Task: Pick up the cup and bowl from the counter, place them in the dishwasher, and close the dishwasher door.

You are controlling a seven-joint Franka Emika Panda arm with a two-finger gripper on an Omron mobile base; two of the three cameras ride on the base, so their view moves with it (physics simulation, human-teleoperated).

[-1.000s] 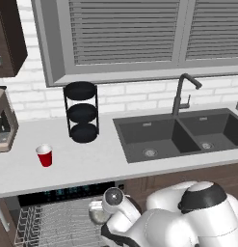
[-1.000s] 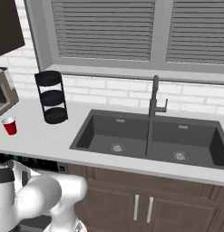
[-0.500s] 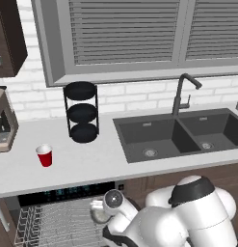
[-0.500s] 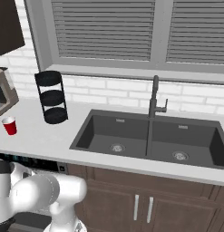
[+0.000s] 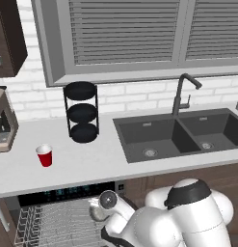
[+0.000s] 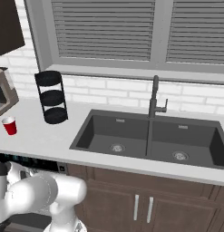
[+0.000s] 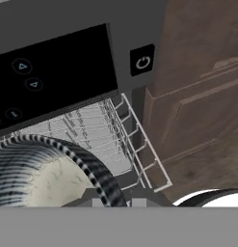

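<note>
Hand view: grey bowl (image 7: 48, 169) with striped rim and pale speckled inside sits right at the camera, pinched by the nearly closed gripper; fingertips themselves hidden behind it. Behind it, thin white-grey wire rack (image 7: 135, 140) of the dishwasher (image 7: 67, 58), glossy black control strip with round buttons, square power button on grey trim. Brown wood-grain cabinet panel (image 7: 197, 96) to the right.

Left base view: bowl (image 5: 99, 210) held low over the open dishwasher rack (image 5: 58, 224), just under the counter (image 5: 91, 164) edge, white rounded arm in front. Red tapered cup (image 5: 45, 156) with white rim stands upright on the smooth light counter, left of the black round three-tier rack (image 5: 82, 112). Dark matte double sink (image 5: 183, 135) with a curved dark faucet (image 5: 184, 92). White brick wall, slatted grey blinds above.
</note>
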